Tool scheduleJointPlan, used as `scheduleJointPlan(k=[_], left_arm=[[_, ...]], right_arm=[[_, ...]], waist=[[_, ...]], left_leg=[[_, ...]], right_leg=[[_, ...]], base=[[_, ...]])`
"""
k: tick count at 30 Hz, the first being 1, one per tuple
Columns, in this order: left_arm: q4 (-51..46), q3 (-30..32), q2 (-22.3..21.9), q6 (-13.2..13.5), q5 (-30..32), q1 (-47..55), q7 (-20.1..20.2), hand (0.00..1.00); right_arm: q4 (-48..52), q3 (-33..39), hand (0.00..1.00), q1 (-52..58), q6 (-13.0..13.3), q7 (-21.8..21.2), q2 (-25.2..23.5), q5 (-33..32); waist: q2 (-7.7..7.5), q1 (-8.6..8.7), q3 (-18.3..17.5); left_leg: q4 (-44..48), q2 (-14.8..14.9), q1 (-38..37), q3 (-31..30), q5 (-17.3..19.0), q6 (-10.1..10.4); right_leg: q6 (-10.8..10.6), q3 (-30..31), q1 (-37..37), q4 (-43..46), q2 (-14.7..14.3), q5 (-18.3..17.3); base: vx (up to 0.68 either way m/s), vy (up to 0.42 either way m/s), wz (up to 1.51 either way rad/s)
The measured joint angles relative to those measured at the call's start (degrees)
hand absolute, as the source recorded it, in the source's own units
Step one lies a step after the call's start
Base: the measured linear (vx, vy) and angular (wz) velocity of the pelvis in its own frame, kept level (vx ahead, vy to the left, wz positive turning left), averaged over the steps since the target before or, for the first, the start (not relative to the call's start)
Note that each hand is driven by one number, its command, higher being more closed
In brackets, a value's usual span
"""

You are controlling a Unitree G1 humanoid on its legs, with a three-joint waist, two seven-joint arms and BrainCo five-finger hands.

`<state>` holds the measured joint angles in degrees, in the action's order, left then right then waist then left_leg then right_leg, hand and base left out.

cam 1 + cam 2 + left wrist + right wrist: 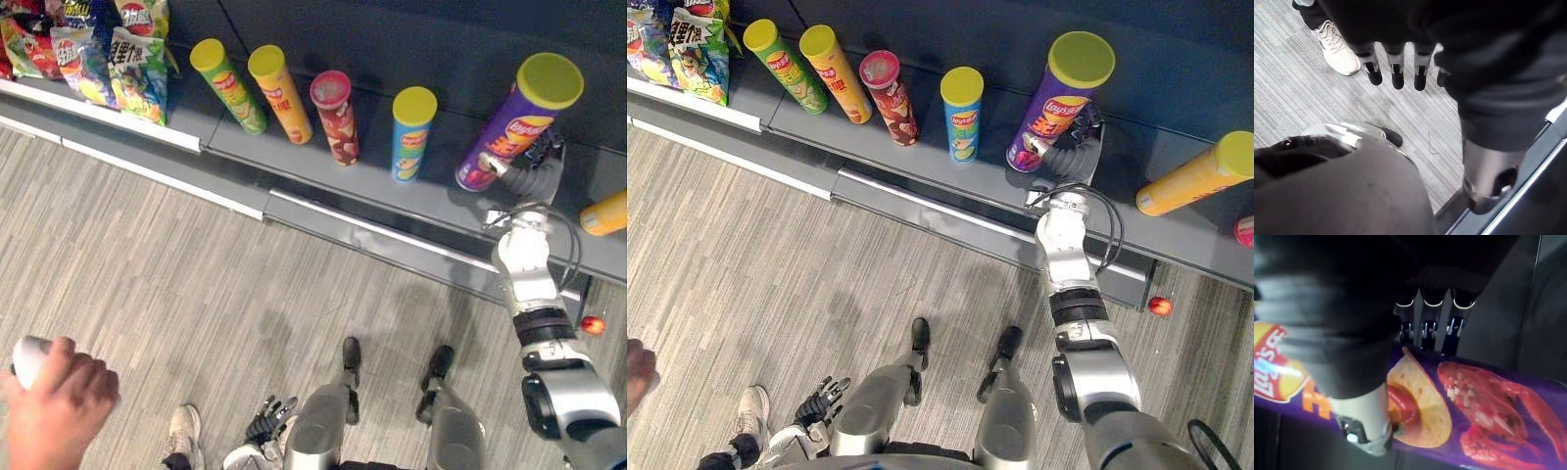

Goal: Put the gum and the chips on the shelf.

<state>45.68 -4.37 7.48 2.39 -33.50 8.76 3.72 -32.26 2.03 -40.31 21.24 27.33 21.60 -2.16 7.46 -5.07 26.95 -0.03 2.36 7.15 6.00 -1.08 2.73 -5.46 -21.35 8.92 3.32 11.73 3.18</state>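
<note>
I'm grasping the purple can on the shelf at upper right, my right hand curling round it, fingers behind and thumb in front; next, I judge, it needs a steady hold, while my left hand is hanging slack at the bottom.

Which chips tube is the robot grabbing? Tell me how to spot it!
Look along the dark grey shelf, just past the blue tube. There's the purple tube, with the robot's right hand wrapped round it. No other tube there is purple.
</note>
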Motion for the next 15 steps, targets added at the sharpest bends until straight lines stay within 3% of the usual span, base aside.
scheduleJointPlan(k=[15], left_arm=[[0.03,-4.44,1.06,-0.58,-0.19,-1.91,0.63,0.0]], right_arm=[[-6.53,3.95,1.0,-3.82,-0.1,7.86,2.23,2.37]], waist=[[2.59,-0.02,1.19]], left_leg=[[-1.19,-0.15,2.23,1.36,-1.68,-0.36]], right_leg=[[0.4,1.51,3.06,-1.39,-0.25,2.22]], base=[[0.0,0.007,-0.04]])
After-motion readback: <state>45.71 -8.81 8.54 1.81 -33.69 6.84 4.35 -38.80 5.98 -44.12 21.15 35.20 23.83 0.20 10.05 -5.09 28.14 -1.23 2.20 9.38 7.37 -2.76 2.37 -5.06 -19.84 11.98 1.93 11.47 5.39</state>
